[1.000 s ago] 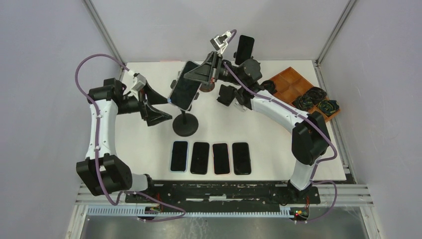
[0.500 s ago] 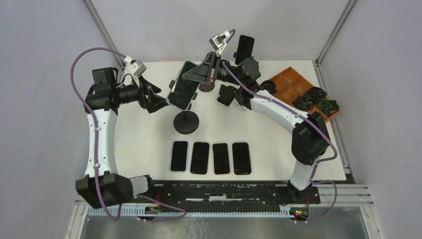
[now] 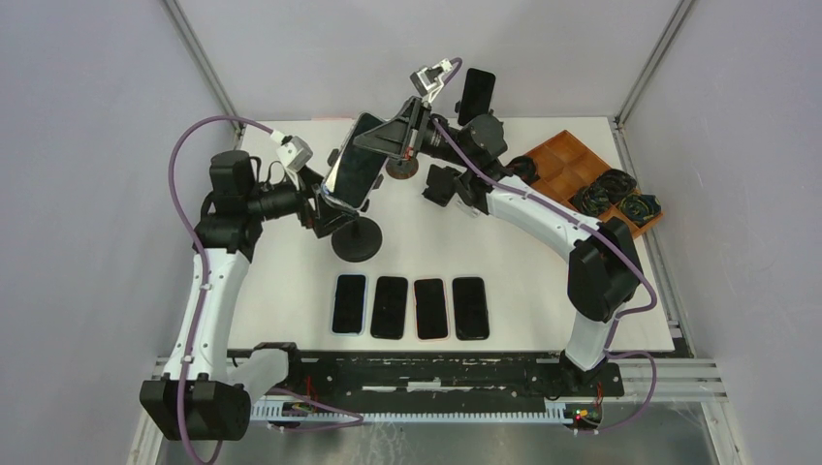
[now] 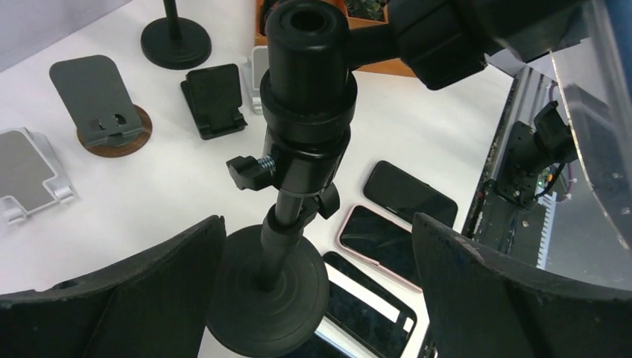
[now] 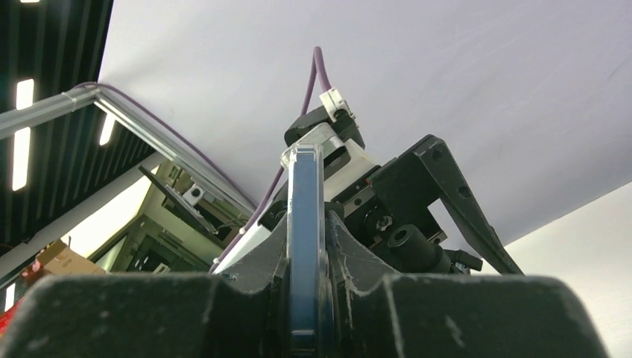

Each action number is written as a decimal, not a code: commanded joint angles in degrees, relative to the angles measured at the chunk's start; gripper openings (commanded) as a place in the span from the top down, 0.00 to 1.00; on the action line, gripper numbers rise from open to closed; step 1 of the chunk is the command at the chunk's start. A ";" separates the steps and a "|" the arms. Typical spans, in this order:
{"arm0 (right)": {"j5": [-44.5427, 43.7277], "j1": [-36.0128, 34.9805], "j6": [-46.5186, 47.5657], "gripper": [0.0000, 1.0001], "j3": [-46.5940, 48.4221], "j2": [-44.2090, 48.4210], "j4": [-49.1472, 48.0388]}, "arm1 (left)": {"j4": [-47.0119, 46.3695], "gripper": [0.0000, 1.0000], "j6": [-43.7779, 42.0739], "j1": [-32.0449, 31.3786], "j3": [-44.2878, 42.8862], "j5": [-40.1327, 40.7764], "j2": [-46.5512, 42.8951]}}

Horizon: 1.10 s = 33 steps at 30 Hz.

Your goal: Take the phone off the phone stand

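Well, right claw [image 3: 376, 147] was clamped on the phone [image 3: 354, 172], gripping it by its upper end. Wrist view showed it edge-on in a clear case, squeezed btw both fingers. It sat tilted up at the head of the phone stand [image 3: 356, 239], toward the back-centre of the white table [image 3: 281, 281]. Couldn't tell whether it was seated in the holder or already free of it.

Left claw [image 3: 325, 208] stood wide apart, one finger either side of the stand's pole [image 4: 302, 149], not touching it, w/ the round base [image 4: 264, 294] just below.

Row of four phones [image 3: 410, 306] lay flat in front of the base, screens dark; leftmost in a pale case, third in a pinkish one. Second phone [image 3: 476, 94] stood upright on another stand at the back. Wooden tray [image 3: 557, 160] at the right edge held dark cable bundles [image 3: 613, 189]. Small desk stands [image 4: 100, 97] sat behind the pole. Any logos or print: too small to read.
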<state>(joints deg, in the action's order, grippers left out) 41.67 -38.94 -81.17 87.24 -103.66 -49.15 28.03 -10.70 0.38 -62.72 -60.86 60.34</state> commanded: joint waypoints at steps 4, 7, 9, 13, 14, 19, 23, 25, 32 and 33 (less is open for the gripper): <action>-4.64 -2.25 -4.38 1.00 1.67 3.68 -9.13 | -7.15 0.06 4.92 -1.61 1.12 5.28 -0.24; -5.47 -2.94 -5.64 1.00 1.09 3.53 -10.81 | -10.77 0.11 8.50 -1.85 0.98 6.10 0.20; -5.92 -3.30 -7.24 1.00 1.01 3.22 -12.83 | -12.42 0.13 10.37 -1.96 1.25 7.18 0.54; -6.25 -3.36 -6.96 1.00 0.61 4.13 -12.73 | -14.69 0.13 12.94 -1.96 3.50 8.81 -0.18; -6.24 -3.39 -6.56 1.00 0.71 4.46 -12.29 | -14.55 0.14 13.12 -1.96 3.87 9.12 -0.28; -5.38 -3.23 -5.89 1.00 2.07 4.77 -10.98 | -13.97 0.15 12.99 -1.96 6.17 11.28 -1.65; -5.42 -2.89 -5.30 1.00 2.66 5.07 -9.92 | -12.42 0.14 11.85 -1.96 8.57 10.33 -3.24; -5.93 -2.83 -5.77 1.00 2.39 5.04 -10.37 | -14.32 0.14 13.27 -1.96 9.80 10.04 -4.16; -9.60 -3.32 -6.94 1.00 -1.16 6.14 -13.35 | -22.16 0.17 20.85 -2.29 11.45 11.90 -5.15; -9.82 -3.49 -6.95 1.00 -1.43 6.10 -13.34 | -22.61 0.17 21.76 -2.50 11.02 10.76 -4.42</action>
<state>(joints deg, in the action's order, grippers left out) 36.97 -42.04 -84.47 85.45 -103.42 -52.18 11.92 4.73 -1.63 -50.65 -50.33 56.05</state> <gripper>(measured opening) 0.210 0.838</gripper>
